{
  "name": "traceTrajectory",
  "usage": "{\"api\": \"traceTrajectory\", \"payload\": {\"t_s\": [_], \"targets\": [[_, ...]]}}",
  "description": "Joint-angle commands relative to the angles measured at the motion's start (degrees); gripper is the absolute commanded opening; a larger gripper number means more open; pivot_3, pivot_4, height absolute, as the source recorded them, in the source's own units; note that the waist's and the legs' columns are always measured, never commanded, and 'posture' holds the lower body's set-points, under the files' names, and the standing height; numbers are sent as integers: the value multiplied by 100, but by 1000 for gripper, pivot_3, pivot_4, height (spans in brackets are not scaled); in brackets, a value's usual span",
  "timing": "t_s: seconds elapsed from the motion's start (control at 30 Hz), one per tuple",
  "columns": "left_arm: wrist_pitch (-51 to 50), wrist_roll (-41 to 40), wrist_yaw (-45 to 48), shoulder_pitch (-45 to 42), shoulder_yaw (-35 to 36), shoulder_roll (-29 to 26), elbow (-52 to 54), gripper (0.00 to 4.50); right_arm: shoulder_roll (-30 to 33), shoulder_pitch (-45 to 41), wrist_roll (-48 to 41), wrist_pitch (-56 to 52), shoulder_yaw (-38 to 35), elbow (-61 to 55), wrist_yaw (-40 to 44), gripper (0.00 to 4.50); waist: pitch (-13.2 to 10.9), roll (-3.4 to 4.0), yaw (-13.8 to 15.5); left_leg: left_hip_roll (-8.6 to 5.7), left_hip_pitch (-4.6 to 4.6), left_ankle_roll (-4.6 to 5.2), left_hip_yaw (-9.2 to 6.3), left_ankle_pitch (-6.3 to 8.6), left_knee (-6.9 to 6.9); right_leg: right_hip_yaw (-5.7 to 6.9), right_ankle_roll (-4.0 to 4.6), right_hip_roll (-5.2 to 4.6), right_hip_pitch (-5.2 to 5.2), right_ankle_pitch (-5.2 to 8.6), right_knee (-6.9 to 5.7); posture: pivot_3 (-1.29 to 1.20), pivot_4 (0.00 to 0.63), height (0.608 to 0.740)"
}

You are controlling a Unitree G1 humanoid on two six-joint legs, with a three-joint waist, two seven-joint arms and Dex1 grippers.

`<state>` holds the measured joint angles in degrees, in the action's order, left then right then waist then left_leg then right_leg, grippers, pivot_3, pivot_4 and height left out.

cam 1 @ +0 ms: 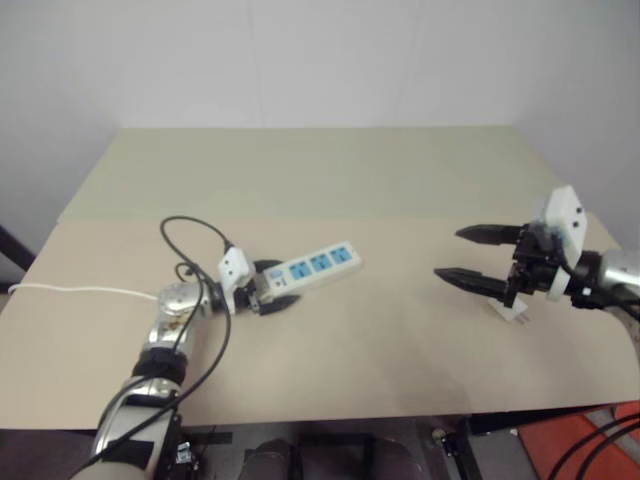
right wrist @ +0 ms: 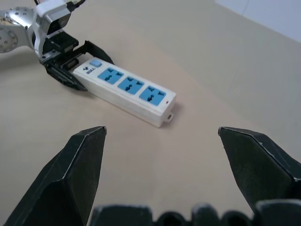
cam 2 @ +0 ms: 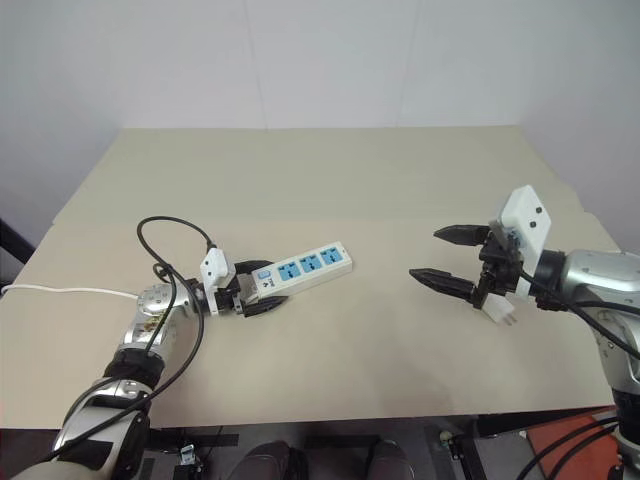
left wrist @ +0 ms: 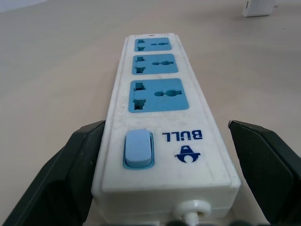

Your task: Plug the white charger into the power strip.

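White charger (cam 2: 503,313): small cube under spread right claw (cam 2: 448,257); power strip (left wrist: 162,122), long bar, between spread left claw (cam 2: 262,290) fingers.

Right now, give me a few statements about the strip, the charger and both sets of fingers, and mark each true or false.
1. The power strip has three blue outlets. True.
2. The white charger is plugged into the strip. False: it sits on the table under the right gripper, apart from the strip.
3. The left gripper has its fingers open on either side of the strip's switch end. True.
4. The right gripper is shut on the charger. False: its fingers are open and hold nothing.
5. All three outlets are free. True.
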<state>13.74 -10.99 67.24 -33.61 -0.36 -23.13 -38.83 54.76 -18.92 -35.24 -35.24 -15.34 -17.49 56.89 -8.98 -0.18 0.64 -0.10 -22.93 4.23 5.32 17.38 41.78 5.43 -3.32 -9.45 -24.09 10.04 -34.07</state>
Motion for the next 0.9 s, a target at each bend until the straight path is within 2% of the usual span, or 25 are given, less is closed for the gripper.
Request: {"api": "traceTrajectory", "payload": {"t_s": [0.03,0.57,0.73,0.9], "targets": [[-121,20,-30,205,-66,-39,143,4461,86,-148,-130,-47,-173,-76,-6,4500,0,0,4,0,0,0,0,0,0,0,0,0,0,0,0,0,150,740],[-165,58,58,180,-88,-171,-27,4461,130,-191,-256,-252,-248,-138,-70,4500,2,1,-1,1,1,0,1,0,0,0,1,0,0,-1,0,0,150,740],[-179,17,123,237,-94,-144,17,3295,152,-231,-344,-323,-278,-124,-110,4500,3,1,-1,0,1,0,1,0,0,0,2,0,0,-1,0,0,150,740],[-159,-3,136,273,-80,-140,51,3272,172,-293,-379,-379,-288,-90,-92,4500,3,1,-1,1,1,0,1,0,0,0,1,0,0,-1,0,0,150,740]]}}
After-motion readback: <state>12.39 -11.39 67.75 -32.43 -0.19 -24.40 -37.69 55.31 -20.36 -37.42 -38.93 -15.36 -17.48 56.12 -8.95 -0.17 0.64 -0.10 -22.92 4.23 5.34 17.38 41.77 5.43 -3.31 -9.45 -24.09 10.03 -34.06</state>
